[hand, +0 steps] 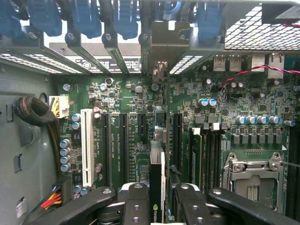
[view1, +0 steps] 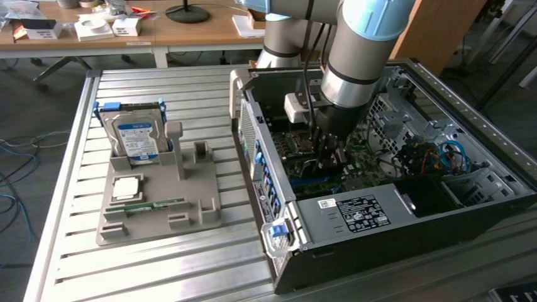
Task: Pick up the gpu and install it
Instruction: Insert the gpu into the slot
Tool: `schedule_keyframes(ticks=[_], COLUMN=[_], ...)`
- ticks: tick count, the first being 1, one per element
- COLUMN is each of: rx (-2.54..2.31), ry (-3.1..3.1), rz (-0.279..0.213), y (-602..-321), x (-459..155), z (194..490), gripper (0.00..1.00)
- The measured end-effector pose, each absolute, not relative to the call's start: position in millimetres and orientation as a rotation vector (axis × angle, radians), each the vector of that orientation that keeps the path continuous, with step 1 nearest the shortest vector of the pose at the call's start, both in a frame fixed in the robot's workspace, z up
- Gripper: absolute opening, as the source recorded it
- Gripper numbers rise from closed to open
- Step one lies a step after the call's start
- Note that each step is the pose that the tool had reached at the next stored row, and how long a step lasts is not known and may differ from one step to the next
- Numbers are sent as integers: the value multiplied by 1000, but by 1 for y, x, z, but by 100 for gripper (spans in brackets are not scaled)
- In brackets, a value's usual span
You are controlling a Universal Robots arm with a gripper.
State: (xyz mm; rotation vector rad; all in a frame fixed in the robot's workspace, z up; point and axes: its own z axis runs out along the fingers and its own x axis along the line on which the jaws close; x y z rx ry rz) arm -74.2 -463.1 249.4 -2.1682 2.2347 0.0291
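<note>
In the wrist view, the gpu (hand: 157, 187) stands edge-on between the jaws, a thin dark card with a pale strip along one face, running from the bottom centre of the frame up toward the middle. The jaws are closed narrowly on it, one black finger (hand: 136, 206) pressed to each flat side, so the gripper (hand: 157, 208) holds the card upright over the motherboard (hand: 136, 126). The card's far end reaches toward its silvery bracket (hand: 164, 42) at the upper centre, seated among the rear slot covers beside blue latches (hand: 126, 16). The card lines up over a black expansion slot (hand: 176, 136); whether its edge is fully seated there I cannot tell. A white slot (hand: 86, 145) lies well to the left of frame.

In the exterior view, the arm (view1: 361, 56) reaches down into the open computer case (view1: 378, 207) at centre right, and the gripper (view1: 326, 151) is low over the board. On the slatted tabletop (view1: 168, 264) at the left of the frame sits a grey holder (view1: 160, 201) carrying a hard drive (view1: 134, 135) standing upright and a memory stick (view1: 155, 206) standing on its long edge.
</note>
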Motion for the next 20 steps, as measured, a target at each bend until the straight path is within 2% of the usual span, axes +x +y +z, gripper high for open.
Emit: schedule_keyframes(ticks=[20], rx=[-2168], ry=[2235], rz=[29], y=[-463], x=[-75], z=[247], gripper=[26])
